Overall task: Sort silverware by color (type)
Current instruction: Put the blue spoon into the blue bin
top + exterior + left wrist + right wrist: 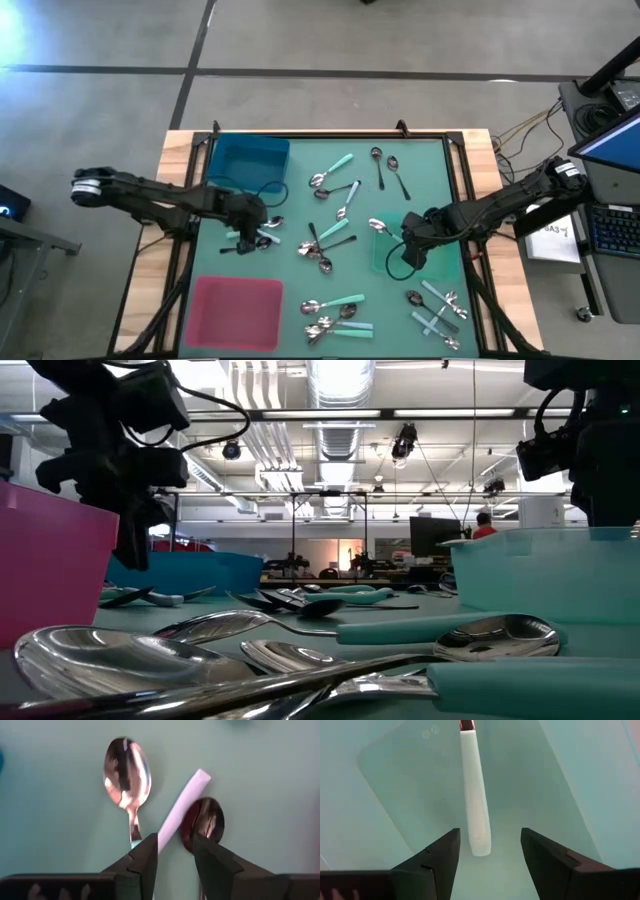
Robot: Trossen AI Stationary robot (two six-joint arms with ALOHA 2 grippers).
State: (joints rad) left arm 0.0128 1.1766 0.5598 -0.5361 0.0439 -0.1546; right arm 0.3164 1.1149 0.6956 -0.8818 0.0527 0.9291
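Observation:
Several spoons lie scattered on the green mat [300,280]: mint-handled, black-handled and all-silver ones. My left gripper [175,842] hangs open just above three spoons near the blue tray. One pale handle [182,802] runs slanting into the gap between its fingers. A silver bowl [127,770] lies on one side and a darker bowl [202,822] on the other. My right gripper [490,837] stands open over the green tray [440,262]. A mint-handled spoon [474,795] lies flat on the tray's floor, its handle end between the fingers and clear of them.
The blue tray [248,160] sits at the far left and the pink tray [238,312] at the near left. Spoon clusters lie mid-mat [322,245], near the front edge [335,308] and at the near right [438,308]. A cable loops beside the blue tray.

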